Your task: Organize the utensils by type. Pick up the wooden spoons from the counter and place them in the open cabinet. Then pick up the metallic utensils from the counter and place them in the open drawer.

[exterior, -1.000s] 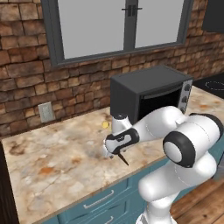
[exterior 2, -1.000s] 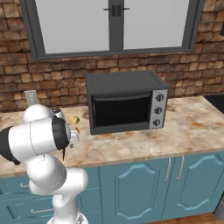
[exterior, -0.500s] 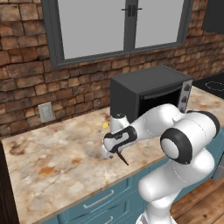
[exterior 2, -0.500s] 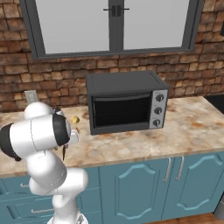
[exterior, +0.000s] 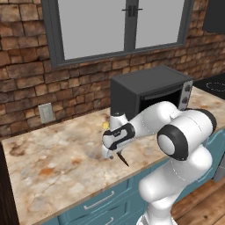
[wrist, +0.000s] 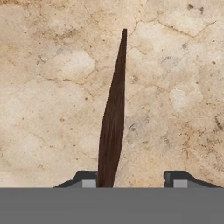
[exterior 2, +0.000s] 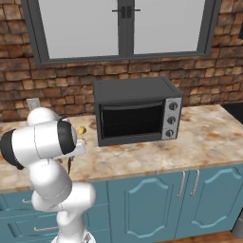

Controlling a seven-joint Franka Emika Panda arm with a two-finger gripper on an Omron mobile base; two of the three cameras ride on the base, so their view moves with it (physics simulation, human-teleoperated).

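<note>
My gripper (exterior: 110,154) is down on the beige marbled counter (exterior: 57,162), in front of the oven. A slim utensil with a dark handle (wrist: 113,109) reaches out from between my fingertips (wrist: 89,180), close against the left one; its head is hidden under the hand. The two tips stand partly apart, with a gap on the handle's right side, so whether they clamp the hidden head is unclear. That dark handle (exterior: 123,159) points toward the counter's front edge and also shows below my arm (exterior 2: 70,163). A small shiny gold piece (exterior: 105,125) lies just behind the hand (exterior 2: 82,129).
A dark grey toaster oven (exterior: 149,92) stands on the counter right of the hand (exterior 2: 135,111). A brick wall with a wall outlet (exterior: 45,113) and a window runs behind. Teal drawer fronts (exterior: 96,202) sit below the counter edge.
</note>
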